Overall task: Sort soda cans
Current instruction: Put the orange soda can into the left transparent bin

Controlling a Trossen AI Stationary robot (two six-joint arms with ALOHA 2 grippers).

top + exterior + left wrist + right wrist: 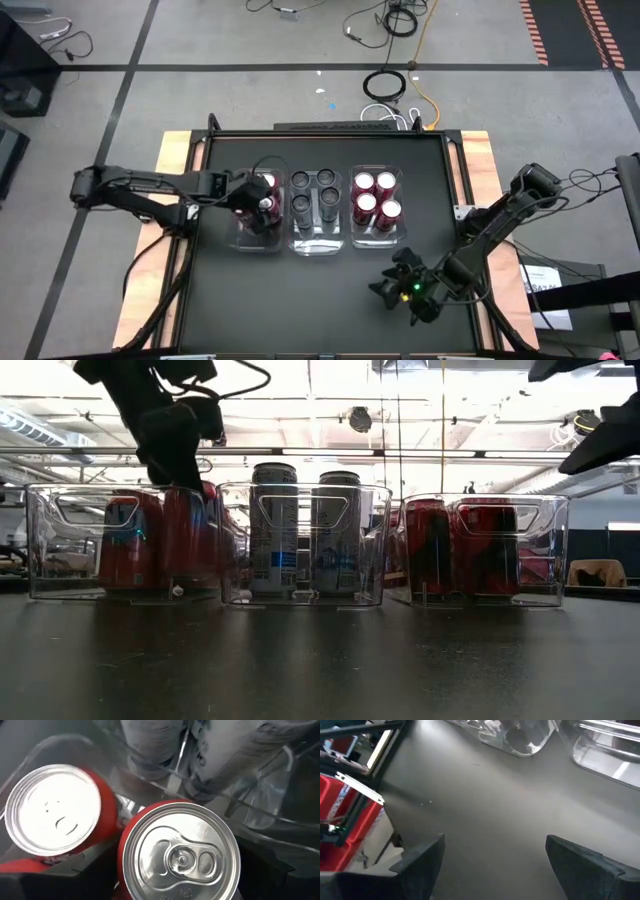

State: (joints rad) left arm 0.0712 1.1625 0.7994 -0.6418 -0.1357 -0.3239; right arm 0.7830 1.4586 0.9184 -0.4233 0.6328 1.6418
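Three clear rectangular plastic bins point(324, 245) in row; red soda cans point(375, 195) in outer two, dark grey cans point(314, 196) in middle. My left gripper point(262, 196) spread around red silver-topped can point(180, 852) in left bin; whether pads touch it, cannot tell. Stay vertical, clear neighbour can point(52, 810). My right gripper point(400, 285) spread, idle over bare table point(300, 300).

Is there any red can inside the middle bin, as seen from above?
No. In the high view the middle bin holds only four dark cans, while the red cans stand in the side bins.

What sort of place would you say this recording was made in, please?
Probably a robotics lab or workshop: cables trail over a taped concrete floor, and ceiling strip lights hang over an open room behind the black table.
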